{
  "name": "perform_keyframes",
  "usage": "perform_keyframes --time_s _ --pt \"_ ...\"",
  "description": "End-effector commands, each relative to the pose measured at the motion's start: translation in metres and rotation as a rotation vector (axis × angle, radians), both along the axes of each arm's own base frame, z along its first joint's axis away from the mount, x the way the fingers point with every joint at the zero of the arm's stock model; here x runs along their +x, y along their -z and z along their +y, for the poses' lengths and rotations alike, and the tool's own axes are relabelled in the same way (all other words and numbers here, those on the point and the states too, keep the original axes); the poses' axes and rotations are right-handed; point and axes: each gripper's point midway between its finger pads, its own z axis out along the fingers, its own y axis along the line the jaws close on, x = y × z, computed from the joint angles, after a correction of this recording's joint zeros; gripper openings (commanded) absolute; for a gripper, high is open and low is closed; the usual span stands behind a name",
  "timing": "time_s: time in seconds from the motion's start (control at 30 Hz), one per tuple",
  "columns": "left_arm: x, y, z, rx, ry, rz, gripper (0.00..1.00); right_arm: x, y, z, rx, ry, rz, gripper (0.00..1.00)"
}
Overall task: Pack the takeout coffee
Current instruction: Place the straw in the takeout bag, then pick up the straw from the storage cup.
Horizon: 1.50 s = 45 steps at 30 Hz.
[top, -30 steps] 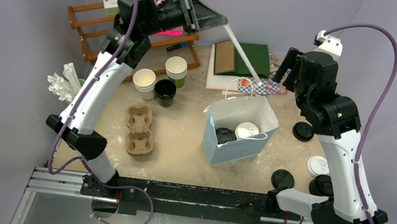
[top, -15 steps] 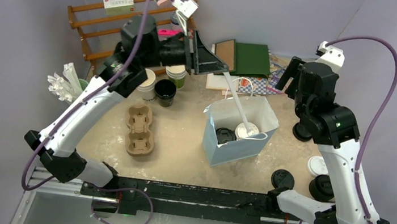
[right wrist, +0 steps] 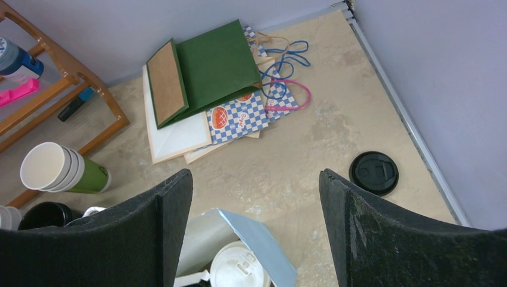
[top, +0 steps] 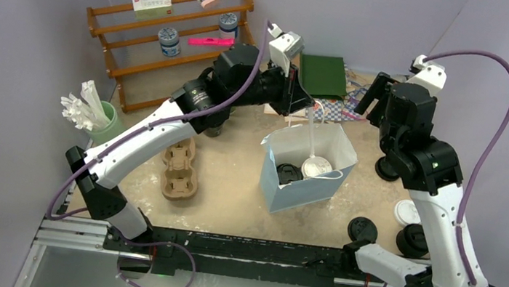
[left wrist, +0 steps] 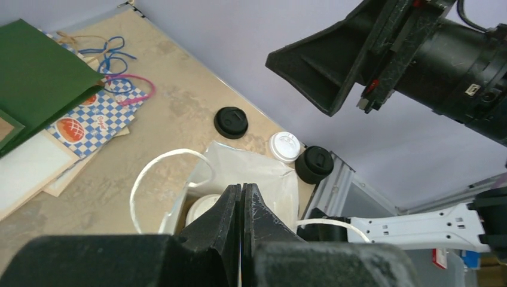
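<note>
Speckled beige tabletop (top: 232, 185) spreads under both my arms. My left gripper (left wrist: 242, 192) is clamped flat, jaws pressed together on a thin white straw (top: 309, 132). The straw runs straight down from my fingertips into the bag (top: 300, 193). Both coffees stand on the bag's floor beneath that hand: the white cup (top: 317, 167) almost under my fingertips, and the black cup (top: 287, 173) just beside it on the side nearer my shoulder. My right gripper (right wrist: 254, 179) hangs spread wide and empty beyond the bag's back right corner, with the white cup showing below its fingers.

I judge the load light but tippy. These are thin paper cups with snap-on lids that could pop or slop if tilted, sitting in a soft paper bag whose walls fold easily. The straw is a narrow stick that could slide, so I would keep it pinched and lower it plumb. Farther out past my right hand lie loose lids (top: 388, 167).
</note>
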Motion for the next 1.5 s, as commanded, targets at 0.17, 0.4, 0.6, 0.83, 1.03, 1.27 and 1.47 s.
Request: perform_keyframes --time_s 0.17,0.4,0.6,0.83,1.03,1.27,1.47 --pt "0.018 0.003 -0.013 0.124 -0.091 -0.317 0.0 0.001 0.004 0.001 0.029 0.001 -0.026 0.79" --pt "0.002 0.053 0.0 0.3 0.0 -0.341 0.76 0.007 0.023 0.011 -0.004 -0.056 0.032 0.81" --pt "0.024 0.026 0.052 0.288 -0.141 -0.409 0.79 0.014 0.042 0.024 -0.059 -0.158 0.026 0.86" --pt "0.124 -0.028 0.198 0.14 -0.679 -0.339 0.77 0.033 0.06 0.034 -0.152 -0.225 0.048 0.94" --pt "0.15 -0.015 0.265 0.227 -0.953 -0.176 0.79 0.009 0.062 0.028 -0.056 -0.168 0.176 0.99" --pt "0.153 0.052 0.317 0.29 -1.168 0.054 0.8 -0.006 0.053 0.005 0.182 0.068 0.008 0.98" --pt "0.162 0.068 0.331 0.241 -1.287 0.103 0.76 0.008 0.051 0.015 0.147 0.003 -0.014 0.98"
